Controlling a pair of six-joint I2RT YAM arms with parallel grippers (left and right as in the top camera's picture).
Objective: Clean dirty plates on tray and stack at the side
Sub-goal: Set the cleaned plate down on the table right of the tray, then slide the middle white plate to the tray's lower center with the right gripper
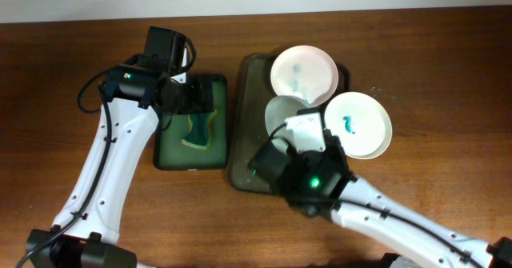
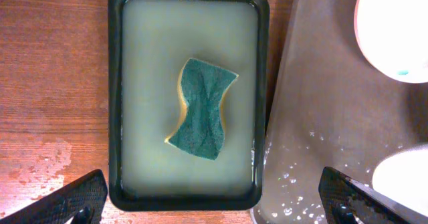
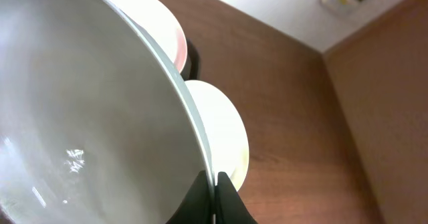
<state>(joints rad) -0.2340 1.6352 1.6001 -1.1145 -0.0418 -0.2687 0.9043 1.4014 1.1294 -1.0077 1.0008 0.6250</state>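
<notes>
My right gripper [image 3: 214,187] is shut on the rim of a white plate [image 3: 87,117] and holds it tilted above the brown tray [image 1: 248,140]; in the overhead view that plate [image 1: 280,112] is partly hidden behind the gripper [image 1: 294,126]. A white plate with blue-green stains [image 1: 302,72] lies at the tray's far end. Another stained plate [image 1: 358,124] lies at the tray's right edge. My left gripper [image 2: 214,197] is open and empty above a green and yellow sponge [image 2: 200,110], which lies in a dark basin of cloudy water [image 2: 115,83].
The basin [image 1: 164,158] stands directly left of the brown tray, their edges nearly touching. The tray bottom is wet with droplets [image 2: 301,177]. Bare wooden table lies to the right of the plates [image 1: 448,100] and left of the basin [image 2: 47,83].
</notes>
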